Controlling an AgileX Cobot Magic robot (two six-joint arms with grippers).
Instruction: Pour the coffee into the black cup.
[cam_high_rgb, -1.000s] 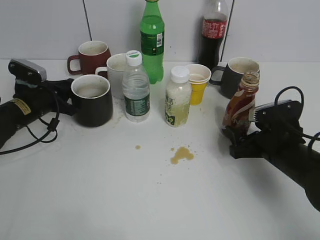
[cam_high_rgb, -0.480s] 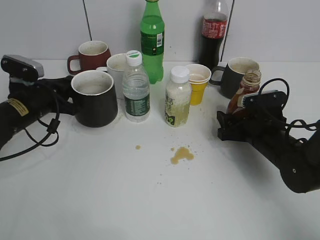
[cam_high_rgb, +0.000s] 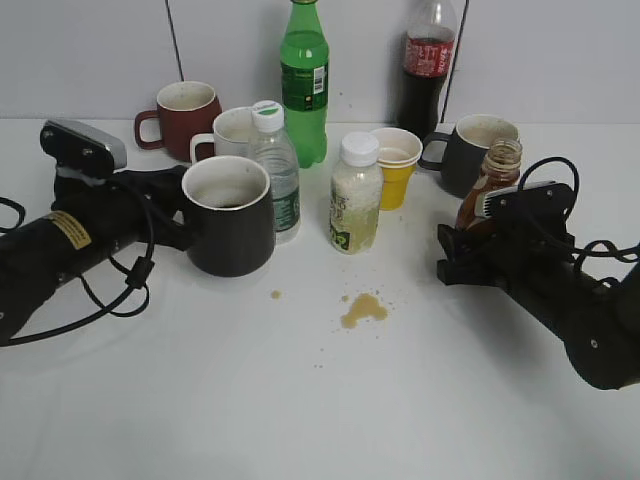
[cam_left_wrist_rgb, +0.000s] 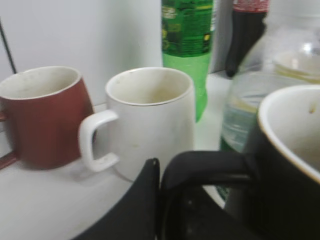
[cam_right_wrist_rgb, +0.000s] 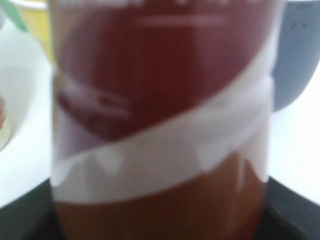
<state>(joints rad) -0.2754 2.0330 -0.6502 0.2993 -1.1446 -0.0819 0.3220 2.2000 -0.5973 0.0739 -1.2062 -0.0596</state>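
Coffee bottle (cam_high_rgb: 487, 190) uncapped, upright at table's right, clamped in right gripper (cam_high_rgb: 470, 255) | black cup (cam_high_rgb: 231, 215) left of centre, left gripper (cam_high_rgb: 180, 215) closed on its handle | risk: cup and bottle well apart; tilting early spills onto table (cam_high_rgb: 320, 400).

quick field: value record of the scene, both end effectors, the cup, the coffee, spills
left end effector: at the black cup's handle, grip hidden
black cup: upright, looks empty, in front of the water bottle
right end effector: around the coffee bottle's base
coffee bottle: upright, uncapped, beside the grey mug
spill: brown puddle on the table
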